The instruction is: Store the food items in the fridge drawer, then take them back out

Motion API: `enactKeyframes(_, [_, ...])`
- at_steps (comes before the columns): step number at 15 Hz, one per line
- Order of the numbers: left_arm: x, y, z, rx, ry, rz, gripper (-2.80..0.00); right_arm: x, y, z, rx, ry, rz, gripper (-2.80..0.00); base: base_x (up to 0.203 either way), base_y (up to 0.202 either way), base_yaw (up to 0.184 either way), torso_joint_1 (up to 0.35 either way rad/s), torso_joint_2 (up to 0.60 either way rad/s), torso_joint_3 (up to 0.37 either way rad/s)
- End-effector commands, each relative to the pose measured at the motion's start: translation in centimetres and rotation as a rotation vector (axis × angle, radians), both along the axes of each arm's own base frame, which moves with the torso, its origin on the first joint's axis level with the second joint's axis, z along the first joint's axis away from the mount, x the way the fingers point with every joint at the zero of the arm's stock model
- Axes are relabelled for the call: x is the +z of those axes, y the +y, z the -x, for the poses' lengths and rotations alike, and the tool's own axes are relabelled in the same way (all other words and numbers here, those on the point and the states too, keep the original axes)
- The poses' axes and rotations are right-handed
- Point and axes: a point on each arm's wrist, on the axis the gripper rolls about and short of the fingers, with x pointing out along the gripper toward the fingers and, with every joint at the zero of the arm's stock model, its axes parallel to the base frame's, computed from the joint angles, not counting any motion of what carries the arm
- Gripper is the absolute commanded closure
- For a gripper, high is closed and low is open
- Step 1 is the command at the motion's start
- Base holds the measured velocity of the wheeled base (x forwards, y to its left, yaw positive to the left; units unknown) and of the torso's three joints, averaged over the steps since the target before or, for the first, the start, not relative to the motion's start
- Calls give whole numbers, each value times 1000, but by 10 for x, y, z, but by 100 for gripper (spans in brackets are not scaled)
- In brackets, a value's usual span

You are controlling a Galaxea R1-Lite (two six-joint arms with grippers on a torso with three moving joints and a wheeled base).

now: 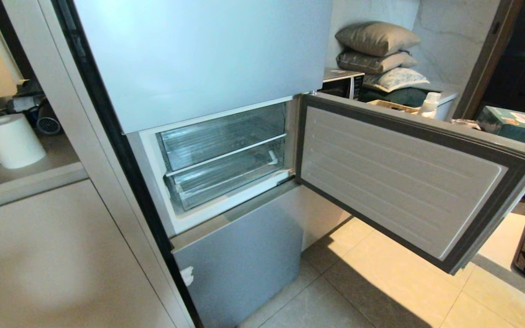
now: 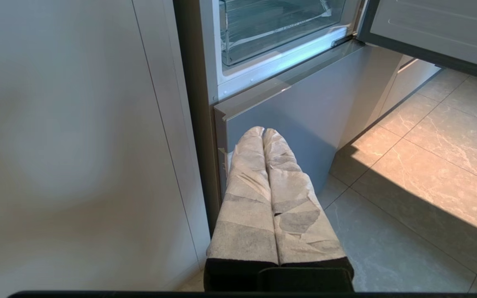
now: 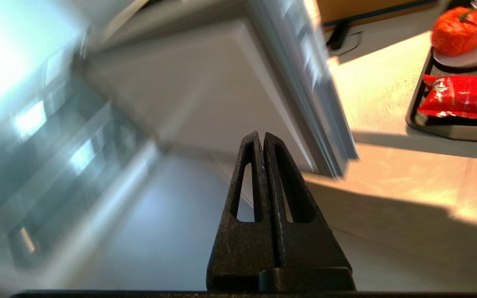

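1. The right gripper [image 3: 263, 138], fingers pressed together and holding nothing, is hanging in front of the open fridge door [image 1: 399, 177]; storing is only beginning (my reading).
2. The food items [image 3: 458, 31] are sitting on a tray [image 3: 418, 99] well off to its side.
3. The fridge drawer [image 1: 226, 180] is lying ahead, pushed in.
4. The left gripper [image 2: 263, 132] is idling closed, low by the fridge.
5. Next, the fingers need parting to grasp the drawer's lip.

Closed left gripper [image 2: 263, 131] before fridge drawer [image 2: 271, 29]
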Motion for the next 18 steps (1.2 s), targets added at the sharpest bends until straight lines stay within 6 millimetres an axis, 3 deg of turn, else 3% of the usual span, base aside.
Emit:
enactKeyframes(1, [0,0,0,1,1,0,0,6,-35,-61,-102,8,-165,0,0,0,0,0,0,0])
enactKeyframes(4, [0,0,0,1,0,0,0,6,-80,-97,-178,-90,-287,0,0,0,0,0,0,0])
enactKeyframes(7, [0,0,0,1,1,0,0,9,-124,-110,-277,-183,-291,0,0,0,0,0,0,0])
enactKeyframes(10, [0,0,0,1,2,0,0,11,-154,-131,-286,-202,-301,0,0,0,0,0,0,0])
enactKeyframes(16, [0,0,0,1,2,0,0,-2,-213,-194,-65,-173,-457,0,0,0,0,0,0,0])
enactKeyframes(18, [0,0,0,1,1,0,0,-8,-220,-208,93,-139,-541,0,0,0,0,0,0,0])
